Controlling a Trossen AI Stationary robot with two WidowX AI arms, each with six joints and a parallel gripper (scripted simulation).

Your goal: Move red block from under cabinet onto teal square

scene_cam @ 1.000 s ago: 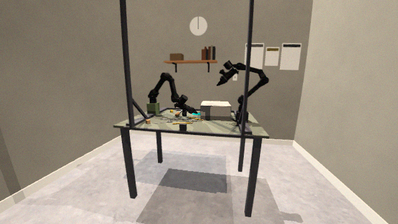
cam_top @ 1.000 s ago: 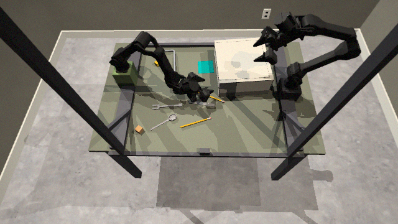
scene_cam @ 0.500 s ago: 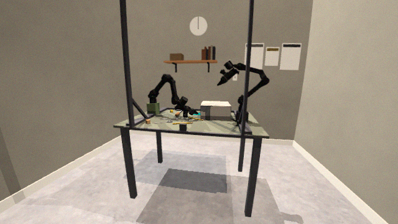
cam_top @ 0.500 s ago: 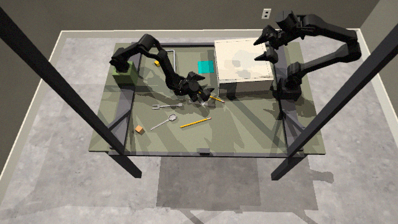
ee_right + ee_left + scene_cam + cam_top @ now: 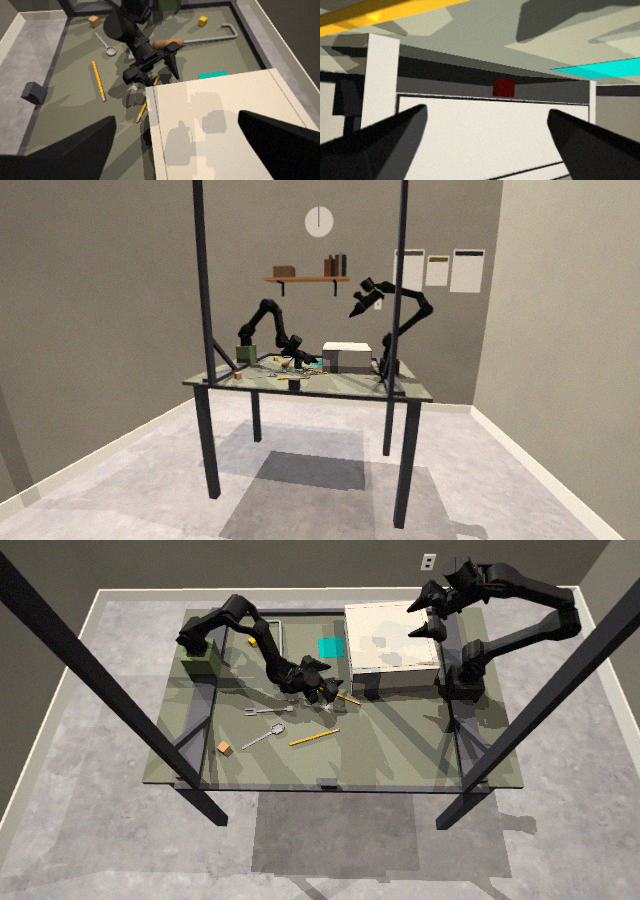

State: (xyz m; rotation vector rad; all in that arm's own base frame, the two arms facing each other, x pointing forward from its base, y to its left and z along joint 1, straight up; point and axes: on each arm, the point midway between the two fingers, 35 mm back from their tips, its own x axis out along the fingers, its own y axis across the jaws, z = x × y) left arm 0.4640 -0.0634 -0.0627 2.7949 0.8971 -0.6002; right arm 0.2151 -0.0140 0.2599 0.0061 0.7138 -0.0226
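The white cabinet (image 5: 392,642) stands on short legs at the back right of the table. The red block (image 5: 503,87) shows only in the left wrist view, deep in the gap under the cabinet. The teal square (image 5: 331,647) lies on the table just left of the cabinet. My left gripper (image 5: 331,692) is low over the table at the cabinet's front left corner, fingers open and empty, pointing into the gap; it also shows in the left wrist view (image 5: 486,132). My right gripper (image 5: 422,617) hangs open and empty high above the cabinet's right edge.
Two yellow pencils (image 5: 314,737) (image 5: 348,699), a fork (image 5: 268,711), a spoon (image 5: 263,735), an orange cube (image 5: 224,747), a small yellow cube (image 5: 252,642), a hooked metal bar (image 5: 279,635) and a green box (image 5: 201,663) under the left arm's base lie on the table.
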